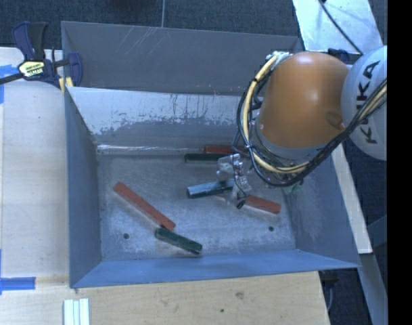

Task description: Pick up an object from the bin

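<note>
- Currently the claw (237, 179) sits low in the bin (84, 181), right of the floor's middle, under the arm's orange cover (304, 100).
- Claw state: cannot tell how far open it is, or whether it has hold of anything. The cover and cables hide much of it.
- Nearest thing: a short dark teal bar (204, 190), flat near the middle of the floor, with its right end at the claw. Judged to be the pick target.
- Just right of the claw, slightly toward the front wall, lies a short red bar (263, 205), flat and slanted. Its left end is close to the claw; contact unclear.
- Well apart from the claw: a long red stick (143, 206) slants across the left half, its lower end just beside a dark green block (178, 241) near the front wall. A dark green and red stick (209, 153) lies along the back wall.
- Step in hand, as judged: seat the claw on the teal bar's right end and close.
- To do it well: grip across the bar's narrow width, low enough to get a full bite. Keep the short red bar outside the grip.
- An end grip will probably let the bar droop, so lift straight up and stay clear of the right wall.
</note>
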